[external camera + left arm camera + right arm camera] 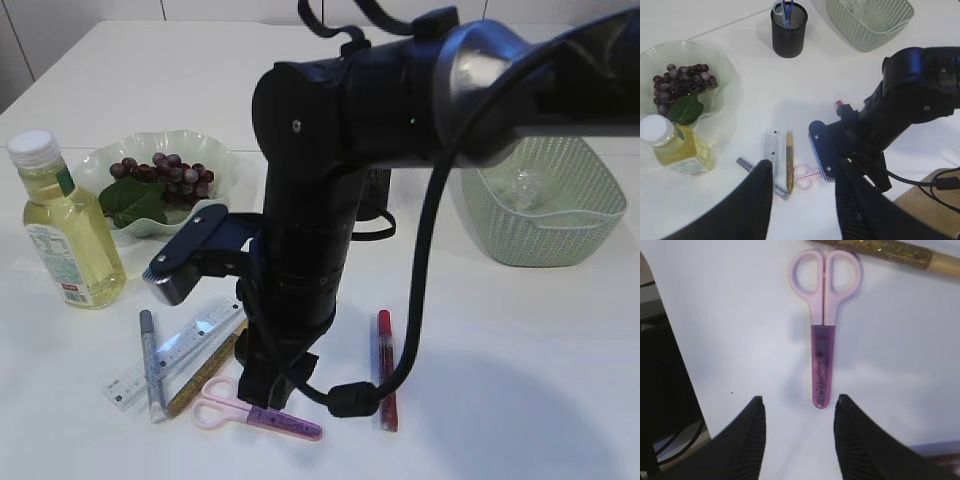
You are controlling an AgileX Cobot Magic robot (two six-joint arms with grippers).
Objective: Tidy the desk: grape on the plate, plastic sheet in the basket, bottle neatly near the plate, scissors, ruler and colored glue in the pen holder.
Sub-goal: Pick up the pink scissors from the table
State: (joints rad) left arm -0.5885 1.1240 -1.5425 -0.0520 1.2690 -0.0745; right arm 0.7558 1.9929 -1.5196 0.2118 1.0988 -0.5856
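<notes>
**Hovering over the pink scissors**

Blocking most of the exterior view is the right arm (300,200), its bulk hiding the pen holder behind it. To its left stand the bottle (65,225) and the plate (215,165) with the grape (165,178) on it; the basket (560,215) sits at the right, something clear inside. Near the front edge lie the ruler (175,352), a silver glue pen (150,365), a gold glue pen (205,372), the scissors (255,414) and a red glue pen (385,370).

From the left wrist, the left gripper (802,200) hangs well above the table, fingers parted and empty; the pen holder (788,31) at the far side holds a blue-handled thing.

From the right wrist, the right gripper (799,435) is spread apart, gripping nothing, with the scissors' capped blade tip pointing into the gap between its fingers
</notes>
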